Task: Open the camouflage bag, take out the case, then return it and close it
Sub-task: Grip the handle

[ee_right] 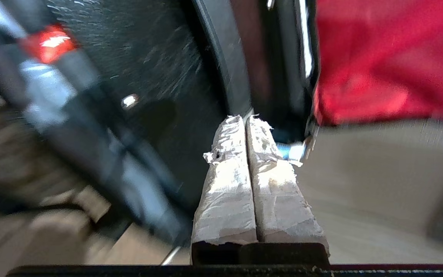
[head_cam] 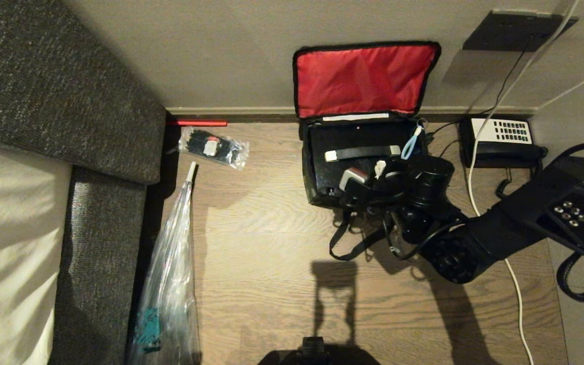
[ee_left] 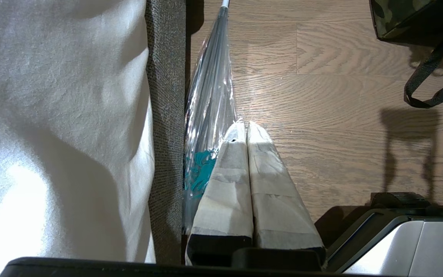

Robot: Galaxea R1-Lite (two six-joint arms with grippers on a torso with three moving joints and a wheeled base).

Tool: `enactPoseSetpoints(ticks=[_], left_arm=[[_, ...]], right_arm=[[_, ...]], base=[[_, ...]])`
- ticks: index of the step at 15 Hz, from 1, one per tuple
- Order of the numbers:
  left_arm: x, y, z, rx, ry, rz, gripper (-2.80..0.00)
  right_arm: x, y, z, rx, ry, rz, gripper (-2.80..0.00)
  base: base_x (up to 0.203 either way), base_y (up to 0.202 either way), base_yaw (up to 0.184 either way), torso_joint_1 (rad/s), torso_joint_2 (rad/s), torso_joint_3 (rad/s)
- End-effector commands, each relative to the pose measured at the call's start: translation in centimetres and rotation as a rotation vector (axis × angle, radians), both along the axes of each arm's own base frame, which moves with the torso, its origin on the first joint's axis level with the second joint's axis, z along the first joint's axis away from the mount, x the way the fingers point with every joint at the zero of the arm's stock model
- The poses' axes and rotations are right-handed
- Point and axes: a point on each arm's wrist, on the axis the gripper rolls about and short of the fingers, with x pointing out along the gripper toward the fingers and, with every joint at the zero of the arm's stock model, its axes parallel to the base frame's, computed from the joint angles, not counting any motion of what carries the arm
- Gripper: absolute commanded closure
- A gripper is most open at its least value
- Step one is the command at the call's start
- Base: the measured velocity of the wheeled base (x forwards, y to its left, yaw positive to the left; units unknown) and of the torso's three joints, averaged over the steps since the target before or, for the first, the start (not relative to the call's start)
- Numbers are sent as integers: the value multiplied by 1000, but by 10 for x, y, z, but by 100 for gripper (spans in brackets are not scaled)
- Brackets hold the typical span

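Note:
The camouflage bag (head_cam: 317,192) stands open on the wooden floor against the wall, its red-lined lid (head_cam: 363,78) leaning back. Inside lies the black case (head_cam: 358,136) with a dark, pale-ended handle across it. My right gripper (head_cam: 379,169) is over the bag's front right corner, fingers shut with nothing between them. In the right wrist view the gripper (ee_right: 246,119) has the speckled case (ee_right: 160,61) beyond it and the light-blue zipper loop (ee_right: 288,152) beside one finger. My left gripper (ee_left: 245,125) hangs parked and shut over the floor, a corner of the bag (ee_left: 398,19) far off.
A black telephone (head_cam: 500,142) with white keys sits right of the bag, its cords and a white cable (head_cam: 495,101) trailing across the floor. A small clear bag (head_cam: 213,147) and a folded clear umbrella (head_cam: 170,284) lie by the grey sofa (head_cam: 43,101). The bag's strap (head_cam: 353,248) loops forward.

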Motion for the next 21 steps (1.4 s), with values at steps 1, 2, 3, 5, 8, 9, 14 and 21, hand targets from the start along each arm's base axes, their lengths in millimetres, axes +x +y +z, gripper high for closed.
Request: enactPoseSetpoints(ticks=[1, 2, 3, 5, 8, 9, 14, 21], left_arm=[[0, 0, 0, 0, 2, 0, 0], [0, 0, 0, 0, 2, 0, 0], [0, 0, 0, 0, 2, 0, 0], [0, 0, 0, -1, 2, 0, 0], [0, 0, 0, 1, 2, 0, 0], [0, 0, 0, 1, 2, 0, 0], [0, 0, 0, 1, 2, 0, 0], [0, 0, 0, 1, 2, 0, 0]], right_arm=[[25, -24, -24, -45, -17, 82, 0], [32, -32, -30, -42, -32, 111, 0], [36, -34, -27, -30, -53, 116, 0], [40, -37, -20, -9, -85, 118, 0], [34, -38, -12, 3, -111, 124, 0], [32, -39, -11, -1, -105, 126, 0], [23, -28, -24, -5, -90, 163, 0], [29, -20, -34, -6, -89, 175, 0]], base=[[0, 0, 0, 0, 0, 0], [0, 0, 0, 0, 0, 0], [0, 0, 0, 0, 0, 0], [0, 0, 0, 0, 0, 0], [0, 0, 0, 0, 0, 0], [0, 0, 0, 0, 0, 0], [0, 0, 0, 0, 0, 0], [0, 0, 0, 0, 0, 0]])
